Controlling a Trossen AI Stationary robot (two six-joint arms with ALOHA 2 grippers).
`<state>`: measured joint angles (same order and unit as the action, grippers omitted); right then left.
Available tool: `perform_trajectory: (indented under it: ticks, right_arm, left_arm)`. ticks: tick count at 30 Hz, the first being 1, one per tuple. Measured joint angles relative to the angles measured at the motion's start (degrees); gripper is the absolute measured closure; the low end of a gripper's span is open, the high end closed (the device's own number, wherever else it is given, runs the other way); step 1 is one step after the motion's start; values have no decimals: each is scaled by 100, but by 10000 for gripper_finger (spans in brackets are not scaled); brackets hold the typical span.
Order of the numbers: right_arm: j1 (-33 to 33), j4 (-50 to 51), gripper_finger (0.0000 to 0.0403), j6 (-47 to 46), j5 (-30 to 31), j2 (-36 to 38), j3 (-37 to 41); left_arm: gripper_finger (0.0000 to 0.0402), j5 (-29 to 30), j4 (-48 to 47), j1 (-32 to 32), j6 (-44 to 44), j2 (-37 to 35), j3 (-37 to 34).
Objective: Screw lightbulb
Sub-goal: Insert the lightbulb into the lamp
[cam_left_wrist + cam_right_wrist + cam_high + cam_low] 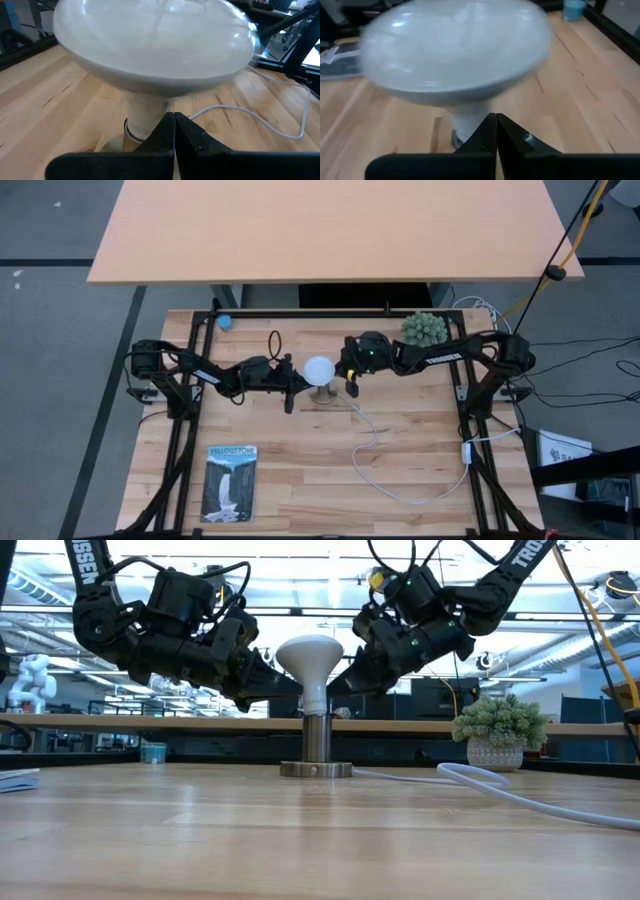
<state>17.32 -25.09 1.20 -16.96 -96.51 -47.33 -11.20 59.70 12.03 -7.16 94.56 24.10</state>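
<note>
- We count two grippers. The left gripper [291, 387] has its fingers pressed together and grasps nothing; its tips sit just left of the bulb's neck.
- The right gripper [349, 379] is likewise fully closed and empty, just right of the bulb.
- One lightbulb [310, 660] stands upright, globe uppermost, its narrow end seated in the one metal socket [316, 745] at the table's middle.
- One white cord [400, 470] runs from the socket base toward the near right.
- One pot holding a green plant [424, 329] stands far right.
- One blue card [230, 482] lies near left; one small blue object [225, 322] lies far left on the table [300, 480].
</note>
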Motion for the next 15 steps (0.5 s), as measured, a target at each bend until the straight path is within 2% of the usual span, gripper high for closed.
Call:
perform_trajectory:
  ticks: [4, 15]
  right_arm:
    - [-55, -33, 403, 44, -201, 7, 0]
    - [-89, 282, 403, -73, -295, 12, -2]
  left_arm:
    - [402, -41, -54, 10, 6, 0, 0]
    - [402, -37, -94, 81, -26, -41, -4]
